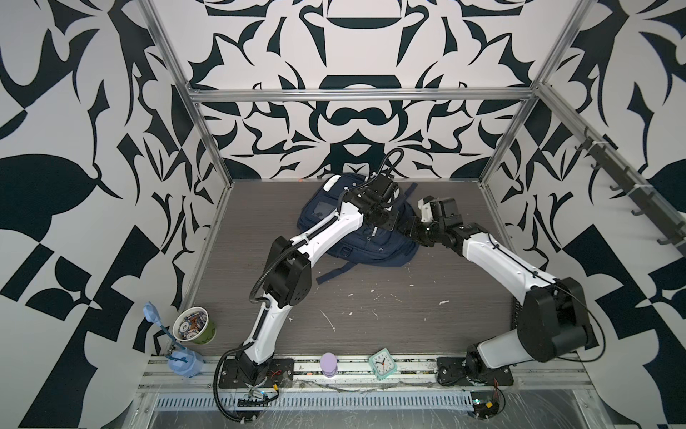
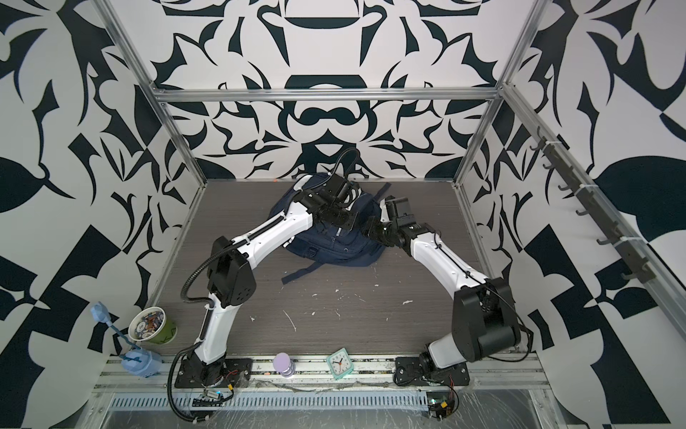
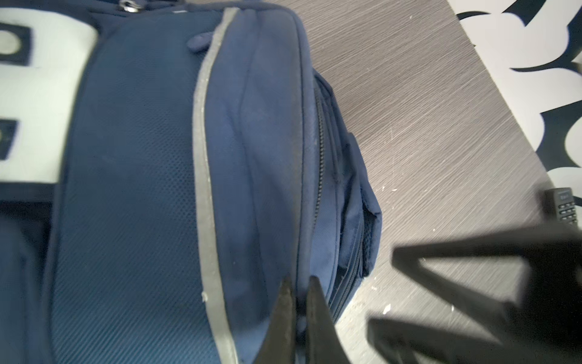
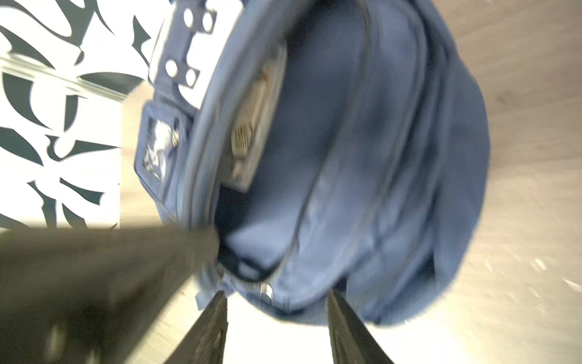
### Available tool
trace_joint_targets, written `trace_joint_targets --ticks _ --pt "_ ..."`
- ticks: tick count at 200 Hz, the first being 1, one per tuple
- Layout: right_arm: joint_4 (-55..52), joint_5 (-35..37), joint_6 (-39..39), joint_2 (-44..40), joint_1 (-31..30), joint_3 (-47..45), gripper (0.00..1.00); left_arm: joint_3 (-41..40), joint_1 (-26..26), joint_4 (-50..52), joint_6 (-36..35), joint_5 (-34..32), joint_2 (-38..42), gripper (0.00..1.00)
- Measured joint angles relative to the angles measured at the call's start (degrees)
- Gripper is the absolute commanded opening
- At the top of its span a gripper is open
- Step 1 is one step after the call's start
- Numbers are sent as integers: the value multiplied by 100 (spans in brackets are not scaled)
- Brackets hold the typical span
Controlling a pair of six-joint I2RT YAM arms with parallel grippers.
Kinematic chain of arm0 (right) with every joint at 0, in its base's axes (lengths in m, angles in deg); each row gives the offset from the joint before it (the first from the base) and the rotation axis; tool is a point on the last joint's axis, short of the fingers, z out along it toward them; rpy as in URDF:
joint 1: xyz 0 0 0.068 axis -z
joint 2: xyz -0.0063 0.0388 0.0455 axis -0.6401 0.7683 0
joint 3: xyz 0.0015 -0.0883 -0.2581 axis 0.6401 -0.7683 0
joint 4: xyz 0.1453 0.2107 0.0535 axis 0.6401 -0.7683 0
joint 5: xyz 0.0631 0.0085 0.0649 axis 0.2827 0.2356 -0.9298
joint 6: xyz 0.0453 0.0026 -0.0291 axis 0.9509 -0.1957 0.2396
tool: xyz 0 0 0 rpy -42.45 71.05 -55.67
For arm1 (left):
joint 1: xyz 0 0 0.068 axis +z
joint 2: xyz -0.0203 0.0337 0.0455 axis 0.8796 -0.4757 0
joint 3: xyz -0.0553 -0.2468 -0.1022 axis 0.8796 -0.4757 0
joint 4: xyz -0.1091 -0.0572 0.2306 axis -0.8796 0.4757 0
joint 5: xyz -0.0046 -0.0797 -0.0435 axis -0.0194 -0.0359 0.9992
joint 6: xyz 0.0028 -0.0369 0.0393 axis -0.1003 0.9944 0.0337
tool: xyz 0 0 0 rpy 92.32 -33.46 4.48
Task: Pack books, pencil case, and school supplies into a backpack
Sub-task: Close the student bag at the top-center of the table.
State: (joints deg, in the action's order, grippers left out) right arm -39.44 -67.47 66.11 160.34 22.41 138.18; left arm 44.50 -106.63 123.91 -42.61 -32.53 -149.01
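Observation:
The navy backpack (image 1: 356,237) lies at the back of the table, with both arms reaching onto it. My left gripper (image 3: 298,283) is shut, pinching a fold of the backpack (image 3: 258,126) beside its silver strip (image 3: 204,157). Close to the bag's right side, my right gripper (image 4: 278,299) stands open with nothing between its fingers (image 3: 456,271). Blurred in the right wrist view, the backpack (image 4: 362,157) gapes open. A yellowish label (image 4: 252,126), apparently on one of the books, shows inside. The pencil case and school supplies are out of view.
A black remote (image 3: 563,208) lies on the table right of the bag. A loose strap (image 1: 334,273) trails toward the front. On the front rail stand a teal clock (image 1: 382,363), a lilac bottle (image 1: 329,364), a blue figure (image 1: 182,362) and a paper cup (image 1: 193,325).

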Motion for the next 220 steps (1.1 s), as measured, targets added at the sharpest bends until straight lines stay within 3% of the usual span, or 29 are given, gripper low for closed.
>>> trace_joint_targets --ticks 21,54,75,115,155,180,220 --pt "-20 81 -81 -249 -129 -321 48 319 -2 20 33 155 -243 12" --pt "-33 256 -186 -304 -481 -474 46 682 -7 72 0 361 -431 42" --pt "-24 367 -210 -308 -702 -511 45 619 -9 59 -85 400 -402 55" --pt "116 516 -201 -157 -1036 -531 39 -702 175 -133 -105 411 304 56" --pt "243 695 -205 586 -1364 -284 35 -2118 850 -662 247 603 1213 56" --pt "304 748 -205 1047 -1440 -46 34 -2413 1172 -914 444 789 1292 57" --pt "417 789 -205 1587 -1464 348 33 -2592 1163 -1119 675 1150 1287 58"
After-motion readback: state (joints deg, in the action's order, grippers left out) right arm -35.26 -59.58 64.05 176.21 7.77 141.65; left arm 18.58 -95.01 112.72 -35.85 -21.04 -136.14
